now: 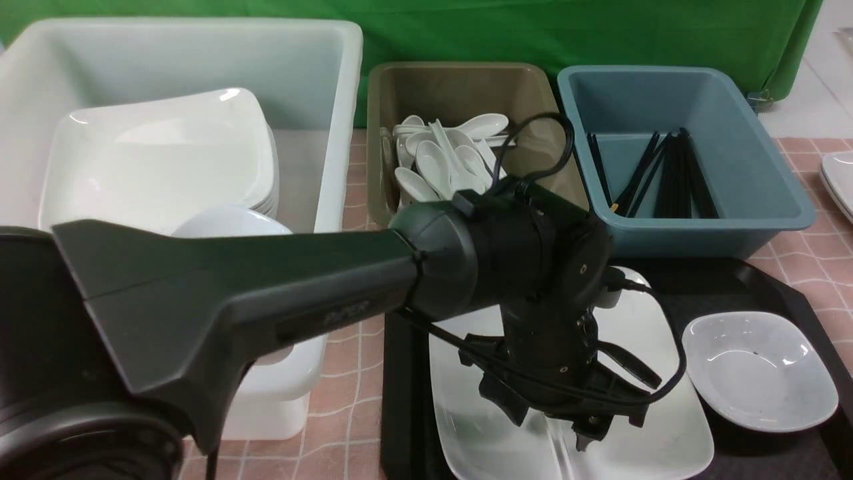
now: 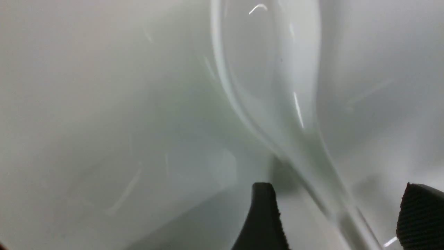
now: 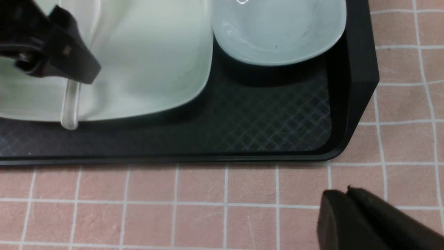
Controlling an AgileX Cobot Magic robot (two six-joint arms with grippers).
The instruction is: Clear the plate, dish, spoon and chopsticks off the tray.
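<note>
The white spoon (image 2: 267, 69) lies on the large white plate (image 1: 650, 373), which sits on the black tray (image 1: 793, 293). My left gripper (image 1: 553, 433) points down over the plate. It is open, and its fingers (image 2: 262, 215) stand on either side of the spoon's handle without gripping it. In the right wrist view the spoon's handle end (image 3: 69, 107) sticks out past the plate's rim. The small dish (image 1: 760, 370) rests on the tray to the right of the plate. Black chopsticks (image 1: 673, 177) lie in the blue bin. My right gripper (image 3: 341, 196) is shut and empty over the tiled table by the tray's corner (image 3: 357, 90).
A large white tub (image 1: 320, 133) at the back left holds stacked plates and a bowl. An olive bin (image 1: 460, 83) with several white spoons and a blue bin (image 1: 766, 180) stand behind the tray. Another white plate (image 1: 841, 180) shows at the right edge.
</note>
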